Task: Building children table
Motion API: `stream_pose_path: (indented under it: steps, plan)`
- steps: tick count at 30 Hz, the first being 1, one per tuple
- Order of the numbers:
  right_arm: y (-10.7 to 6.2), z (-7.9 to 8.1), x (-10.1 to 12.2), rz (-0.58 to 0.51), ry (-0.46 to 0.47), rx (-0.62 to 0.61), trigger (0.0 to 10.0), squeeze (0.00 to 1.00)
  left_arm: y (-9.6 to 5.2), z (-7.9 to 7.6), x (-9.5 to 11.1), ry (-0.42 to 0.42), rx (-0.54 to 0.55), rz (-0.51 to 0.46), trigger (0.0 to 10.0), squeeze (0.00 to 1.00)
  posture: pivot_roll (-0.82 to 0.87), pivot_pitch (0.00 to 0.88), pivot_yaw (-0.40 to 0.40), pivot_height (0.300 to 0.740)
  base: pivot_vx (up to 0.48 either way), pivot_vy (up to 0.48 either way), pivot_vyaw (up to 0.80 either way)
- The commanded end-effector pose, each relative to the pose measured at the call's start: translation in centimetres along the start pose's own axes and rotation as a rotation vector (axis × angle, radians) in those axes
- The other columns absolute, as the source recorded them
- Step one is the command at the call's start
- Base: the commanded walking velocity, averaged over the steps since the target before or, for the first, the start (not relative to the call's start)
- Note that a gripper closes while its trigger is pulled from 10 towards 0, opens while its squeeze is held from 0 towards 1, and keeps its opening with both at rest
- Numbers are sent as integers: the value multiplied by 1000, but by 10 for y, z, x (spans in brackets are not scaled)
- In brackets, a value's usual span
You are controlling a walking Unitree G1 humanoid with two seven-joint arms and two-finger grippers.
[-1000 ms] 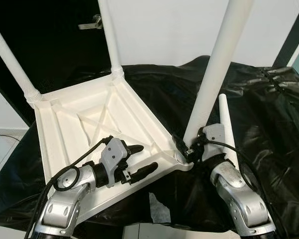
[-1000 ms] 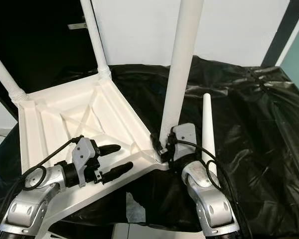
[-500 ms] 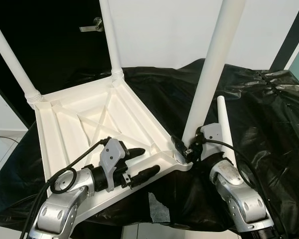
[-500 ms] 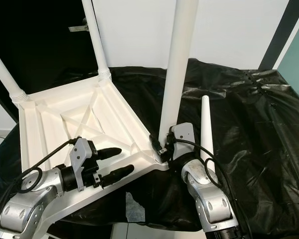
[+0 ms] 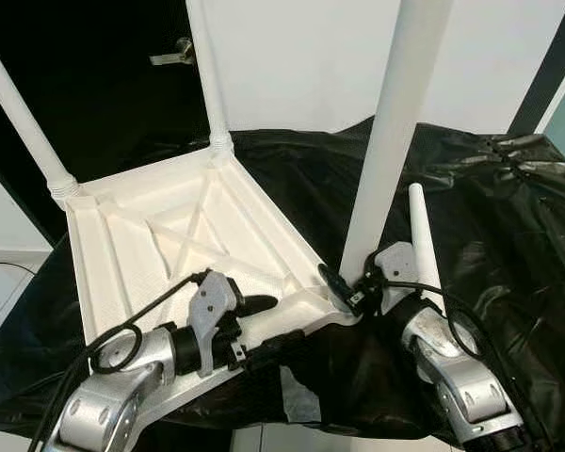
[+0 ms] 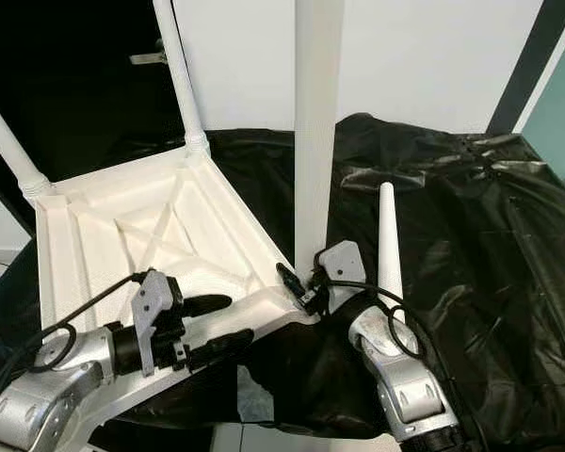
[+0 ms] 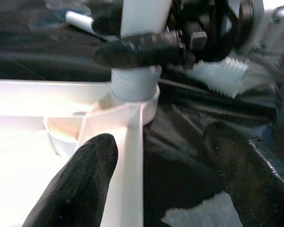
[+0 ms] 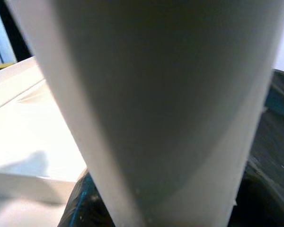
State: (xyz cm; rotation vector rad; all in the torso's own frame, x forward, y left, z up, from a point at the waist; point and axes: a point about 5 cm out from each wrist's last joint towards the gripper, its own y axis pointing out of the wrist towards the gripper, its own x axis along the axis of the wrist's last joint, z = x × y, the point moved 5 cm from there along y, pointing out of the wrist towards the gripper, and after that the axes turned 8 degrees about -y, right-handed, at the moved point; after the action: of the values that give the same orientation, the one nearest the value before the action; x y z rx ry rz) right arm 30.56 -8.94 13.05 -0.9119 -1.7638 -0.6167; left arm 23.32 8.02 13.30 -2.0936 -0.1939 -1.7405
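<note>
A white plastic table top [image 5: 141, 245] lies upside down on a black sheet. Two white legs [image 5: 207, 75] [image 5: 24, 122] stand in its far corners. My right gripper [image 5: 353, 287] is shut on the base of a third leg [image 5: 386, 141]. It holds that leg upright at the near right corner. In the left wrist view the leg's threaded end [image 7: 135, 82] sits at the corner socket. My left gripper [image 5: 264, 325] is open astride the front rim, one finger [image 7: 80, 189] inside and the other [image 7: 251, 175] outside. A loose fourth leg [image 5: 422, 235] lies beside my right arm.
The black plastic sheet [image 5: 508, 235] covers the whole work surface, crumpled at the right. A white scrap [image 5: 299, 395] lies at its front edge. A dark door with a handle [image 5: 174, 52] and a white wall stand behind.
The held leg has swung from leaning right to nearly upright over the corner. My left gripper has moved toward the front rim, its lower finger now below the edge.
</note>
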Motion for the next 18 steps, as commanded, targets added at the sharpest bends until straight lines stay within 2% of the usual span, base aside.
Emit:
stream_pose_path:
  steps: [1,8,15,16,18]
  plan:
    - [-8,14,-35,120,56,59,10000,0,-1,-3,1,13,-19,13,10000,0,30,0,24,740,0,0,0]
    - [-9,16,-39,111,23,109,10000,0,-3,-1,3,10,-4,12,10000,0,36,0,26,740,0,0,0]
    - [-5,19,-40,105,33,157,10000,0,-4,1,4,22,4,16,10000,0,39,0,32,740,0,0,0]
    - [-3,15,-40,118,88,147,10000,0,-4,2,4,25,4,16,10000,0,39,0,32,740,0,0,0]
    - [-2,12,-41,131,120,133,10000,0,-4,2,4,25,5,16,10000,0,38,0,33,740,0,0,0]
